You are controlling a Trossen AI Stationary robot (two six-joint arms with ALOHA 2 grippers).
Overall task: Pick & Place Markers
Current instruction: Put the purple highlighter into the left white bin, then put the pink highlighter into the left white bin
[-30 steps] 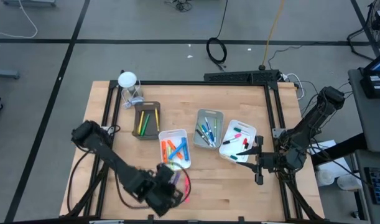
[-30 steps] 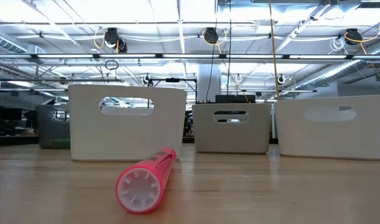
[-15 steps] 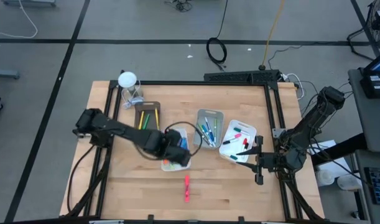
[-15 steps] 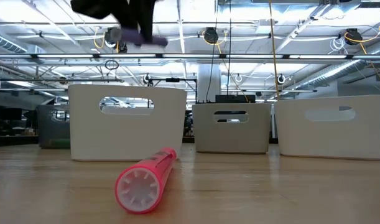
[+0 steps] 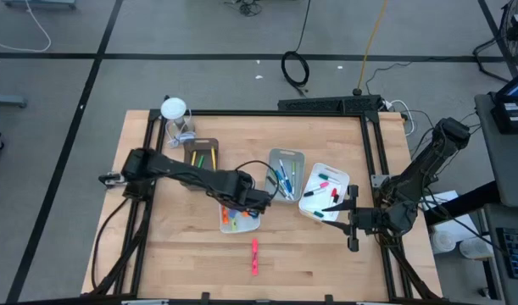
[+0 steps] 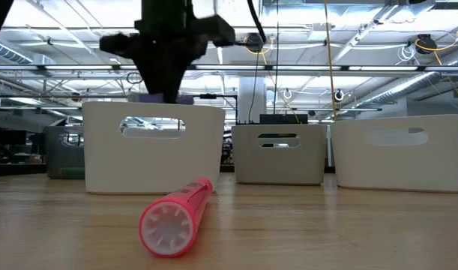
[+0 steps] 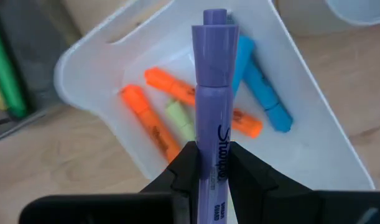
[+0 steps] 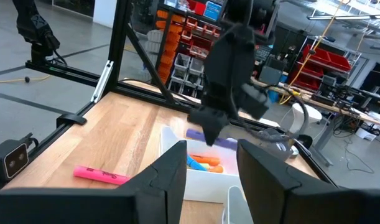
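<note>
Above the white tray: the purple marker (image 7: 213, 93) hangs clear of the tray floor, pinched low on its barrel with the capped end pointing away from the wrist, which suits a straight drop among the others.
Left gripper (image 5: 257, 201): closed nearly all the way on the purple marker; in its wrist view both dark fingers (image 7: 185, 163) press the barrel from either side. It sits over the tray's far end, toward the grey tray (image 5: 286, 174), and appears in the low view (image 6: 166, 56) above the tray wall.
White tray (image 7: 314, 124): already holds two orange markers (image 7: 149, 118), a pale yellow-green one (image 7: 180, 118) and two blue ones (image 7: 267, 102), lying loose on its floor. The held marker seems bound for this mixed group; I judge release is the step in hand.
Pink marker (image 5: 254, 256): lies alone on the bare wood, well apart from the trays and nearer the table's front edge; in the low view (image 6: 174, 217) its open end faces the camera. Probably a later pick.
Other trays: the brown tray (image 5: 201, 163) holds green and yellow sticks, the grey tray blue-green ones, the right white tray (image 5: 325, 191) pink and dark ones, so colours look grouped.
Right gripper (image 5: 353, 224): waits at the table's right edge just beside the right white tray, fingers (image 8: 162, 180) partly apart and holding nothing.
</note>
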